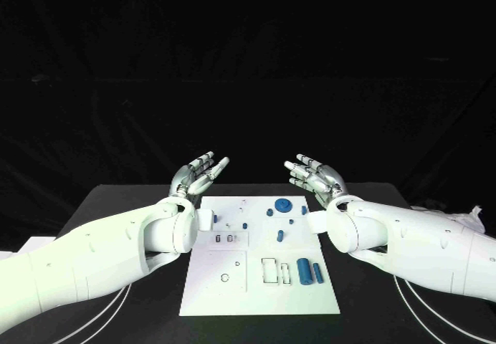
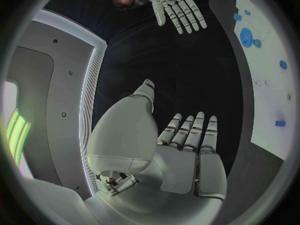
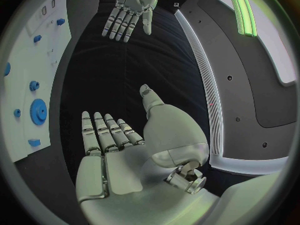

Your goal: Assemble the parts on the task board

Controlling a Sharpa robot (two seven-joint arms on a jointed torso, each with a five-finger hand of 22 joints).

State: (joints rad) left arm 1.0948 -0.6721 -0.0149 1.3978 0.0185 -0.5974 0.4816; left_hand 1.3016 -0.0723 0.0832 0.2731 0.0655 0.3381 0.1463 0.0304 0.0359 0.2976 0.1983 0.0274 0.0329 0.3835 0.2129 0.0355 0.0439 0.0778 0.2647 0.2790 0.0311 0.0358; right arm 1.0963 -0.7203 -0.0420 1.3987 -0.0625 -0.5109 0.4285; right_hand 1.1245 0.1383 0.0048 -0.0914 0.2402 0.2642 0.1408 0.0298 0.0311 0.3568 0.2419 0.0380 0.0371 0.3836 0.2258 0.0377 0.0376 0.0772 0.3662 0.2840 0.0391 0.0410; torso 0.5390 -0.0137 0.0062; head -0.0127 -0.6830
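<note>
Head view: I'm holding my left hand (image 1: 199, 174) and right hand (image 1: 315, 177) up past the far end of the task board (image 1: 259, 287), palms facing each other, fingers spread wide, gripping nothing. The board is lying flat mid-worktop (image 1: 124, 197), between my forearms. On it, a blue gear (image 1: 282, 204) is sitting near the far edge, with smaller blue parts (image 1: 280, 234) beside and in front of it, and a blue cylinder (image 1: 304, 270) is lying toward the near right.

Left wrist view: my left hand (image 2: 187, 150) is showing flat and empty, fingers straight. The right hand (image 2: 175, 2) is hanging opposite, well apart, and the board (image 2: 275, 95) is running along one side.

Right wrist view: my right hand (image 3: 112, 150) is likewise staying wide and empty, with the gear (image 3: 39, 110) on the board (image 3: 25, 50) beside it.
</note>
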